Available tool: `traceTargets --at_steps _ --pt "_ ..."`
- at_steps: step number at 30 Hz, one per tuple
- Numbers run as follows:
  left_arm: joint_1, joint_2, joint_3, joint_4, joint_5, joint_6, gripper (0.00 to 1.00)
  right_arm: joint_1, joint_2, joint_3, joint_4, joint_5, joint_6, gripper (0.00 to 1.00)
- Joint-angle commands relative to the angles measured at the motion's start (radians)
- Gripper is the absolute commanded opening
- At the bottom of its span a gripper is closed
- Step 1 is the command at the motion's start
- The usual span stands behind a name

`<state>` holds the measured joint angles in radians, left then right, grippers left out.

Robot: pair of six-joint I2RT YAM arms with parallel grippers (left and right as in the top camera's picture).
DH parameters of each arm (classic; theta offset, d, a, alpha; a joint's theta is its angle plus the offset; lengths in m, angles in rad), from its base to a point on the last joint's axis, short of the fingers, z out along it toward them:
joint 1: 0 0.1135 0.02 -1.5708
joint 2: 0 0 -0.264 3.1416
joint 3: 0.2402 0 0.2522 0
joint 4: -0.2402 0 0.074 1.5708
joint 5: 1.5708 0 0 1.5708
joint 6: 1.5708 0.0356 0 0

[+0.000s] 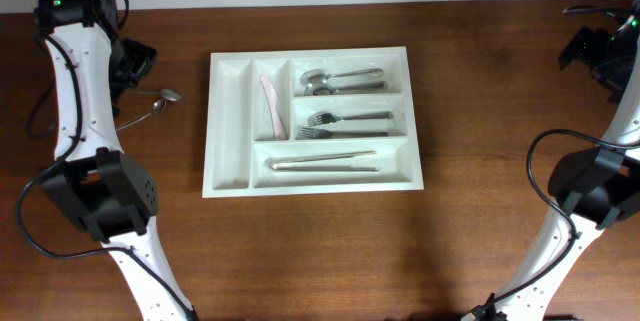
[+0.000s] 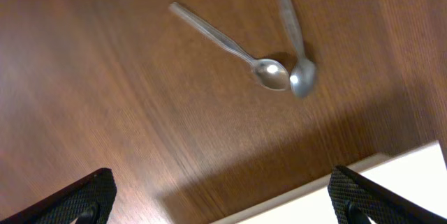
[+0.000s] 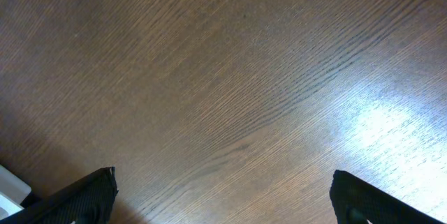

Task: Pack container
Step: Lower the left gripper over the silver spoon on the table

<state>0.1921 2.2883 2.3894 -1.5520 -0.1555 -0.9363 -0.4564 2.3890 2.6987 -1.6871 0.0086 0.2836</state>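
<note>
The table carries the container in its middle. The long axis runs from arm to arm, with the two narrow compartments toward the left arm. The left gripper and right gripper are wide open and empty. Two spoons lie outside with bowls touching, so grasping one may drag the other.

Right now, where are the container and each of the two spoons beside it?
container [image 1: 228, 121]: overhead view, floor of its empty left compartment.
spoon with slanted handle [image 2: 271, 75]: left wrist view, its bowl.
spoon with steep handle [image 2: 303, 77]: left wrist view, its bowl.
</note>
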Motion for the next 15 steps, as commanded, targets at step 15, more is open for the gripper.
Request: traceTargets --at_steps 15 --pt "-0.042 0.009 -0.064 0.132 0.0 -0.278 1.0 0.005 -0.028 0.015 0.0 -0.001 -0.003 0.99"
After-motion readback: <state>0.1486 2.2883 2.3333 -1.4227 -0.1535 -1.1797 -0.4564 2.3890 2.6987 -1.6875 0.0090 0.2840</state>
